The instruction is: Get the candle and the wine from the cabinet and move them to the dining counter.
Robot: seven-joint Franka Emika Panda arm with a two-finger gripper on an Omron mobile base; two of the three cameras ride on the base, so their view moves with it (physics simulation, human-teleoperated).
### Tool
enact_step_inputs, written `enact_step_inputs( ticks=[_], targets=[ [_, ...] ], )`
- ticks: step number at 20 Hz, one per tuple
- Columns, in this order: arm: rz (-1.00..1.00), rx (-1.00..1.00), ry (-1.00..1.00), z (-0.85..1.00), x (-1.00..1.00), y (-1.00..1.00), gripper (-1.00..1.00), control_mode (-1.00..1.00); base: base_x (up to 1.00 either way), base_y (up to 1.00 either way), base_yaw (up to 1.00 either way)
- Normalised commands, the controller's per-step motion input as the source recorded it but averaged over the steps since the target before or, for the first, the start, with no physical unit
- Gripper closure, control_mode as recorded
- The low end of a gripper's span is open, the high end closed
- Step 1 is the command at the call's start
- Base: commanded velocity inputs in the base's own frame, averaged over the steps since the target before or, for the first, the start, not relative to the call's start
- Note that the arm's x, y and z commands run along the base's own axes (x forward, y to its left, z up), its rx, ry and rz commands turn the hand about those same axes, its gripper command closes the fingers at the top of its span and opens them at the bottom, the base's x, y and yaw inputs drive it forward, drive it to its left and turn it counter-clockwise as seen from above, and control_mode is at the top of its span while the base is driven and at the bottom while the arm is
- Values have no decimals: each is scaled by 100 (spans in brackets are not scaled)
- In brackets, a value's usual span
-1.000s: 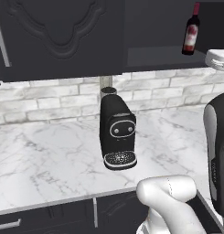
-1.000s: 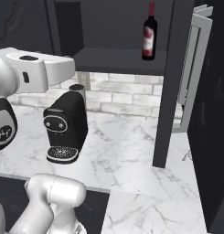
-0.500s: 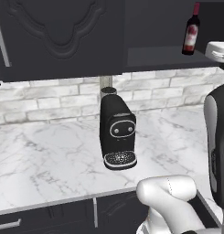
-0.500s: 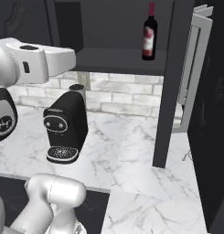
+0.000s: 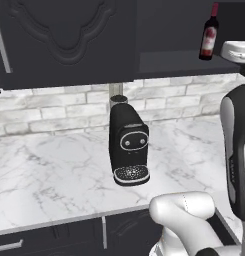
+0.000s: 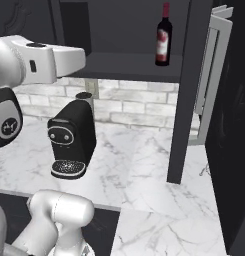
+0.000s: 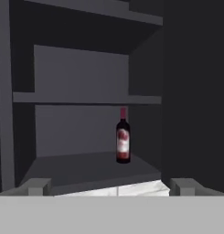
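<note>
**Gripper open and empty, lined up on the wine: approach under way**

Gripper [image 7: 111, 186] found with fingers spread to full width, holding nothing, facing into the open cabinet [image 7: 22, 137] and well short of it.

Left to right across the scene:

- Closed carved door [image 5: 64, 40] at upper left, untouched.
- Coffee machine [image 5: 128, 145] upright on the worktop [image 5: 54, 175] against the brick wall, below the cabinet and outside the likely path.
- Arm [image 6: 39, 60] held level with the lower shelf edge in the right base view. Compared with a second ago, raised slightly in both base views; fingers unchanged, wide throughout.
- Wine [image 7: 123, 137] upright on the lower shelf [image 7: 86, 164], toward its right end, close to the inner side wall. Seen just right of centre between the fingertips in the hand view. Same position as a second ago, undisturbed.
- Open door [image 6: 214, 75] swung out at far right.

Assessment: small climb judged as final height alignment before reaching in. Candle already gone from the cabinet; task well along, only the wine left.

Next move likely calls for a straight advance and a slight shift right to centre the bottle.

Risk: little room between bottle and side wall for the right-hand finger; a nudge could tip the bottle.
</note>
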Motion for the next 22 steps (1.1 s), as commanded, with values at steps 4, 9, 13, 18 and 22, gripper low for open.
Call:
enact_step_inputs(
  ticks=[4,9,13,18,22],
  targets=[
    [0,0,1,0,26,0,-100,-100,0,0,0],
    [0,0,0,0,37,-2,-100,-100,0,0,0],
    [0,0,0,0,21,-1,-100,-100,0,0,0],
    [1,0,0,0,10,-1,-100,-100,0,0,0],
    [1,0,0,0,15,-11,-100,-100,0,0,0]
  ],
)
